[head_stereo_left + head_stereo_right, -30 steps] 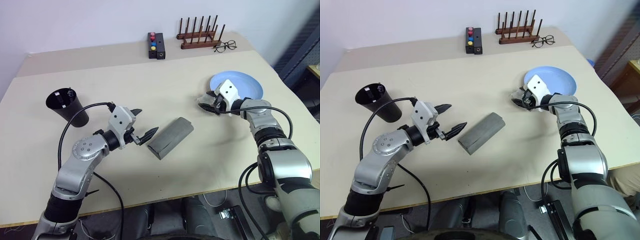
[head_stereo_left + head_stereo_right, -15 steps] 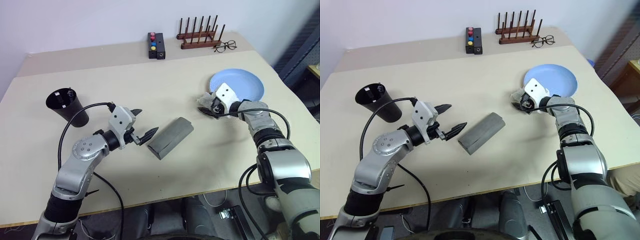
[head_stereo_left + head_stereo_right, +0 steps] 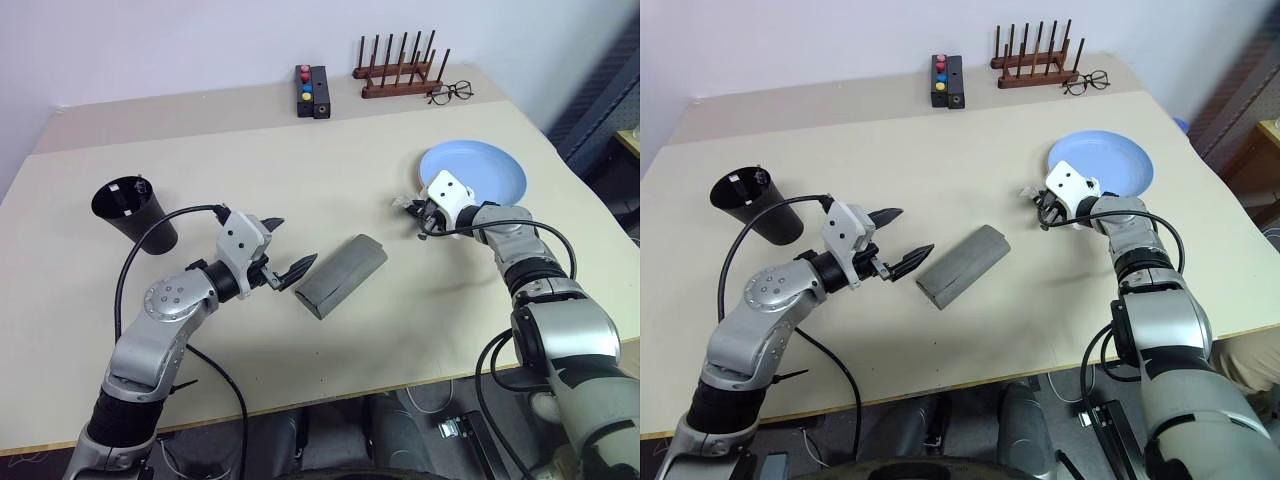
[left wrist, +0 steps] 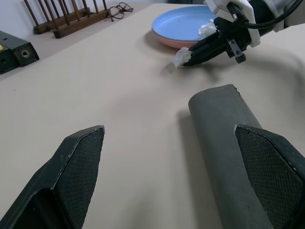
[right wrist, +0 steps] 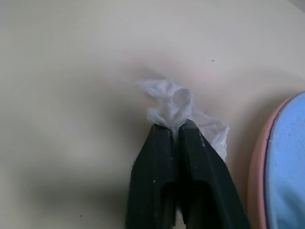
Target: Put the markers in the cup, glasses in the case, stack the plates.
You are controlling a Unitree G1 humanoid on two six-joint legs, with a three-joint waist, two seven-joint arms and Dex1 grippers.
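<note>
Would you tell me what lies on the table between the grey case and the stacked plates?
The right gripper, shut on a crumpled white tissue, sits between the grey case and the plates, as both eye views show.

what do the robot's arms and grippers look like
Both arms are silver-grey metal with rounded joint housings and black bands between segments. Each wrist carries a white angular block. The left gripper and the right gripper each have two black tapered fingers with finely textured pads. A black cable loops loosely along each forearm to the wrist.
</note>
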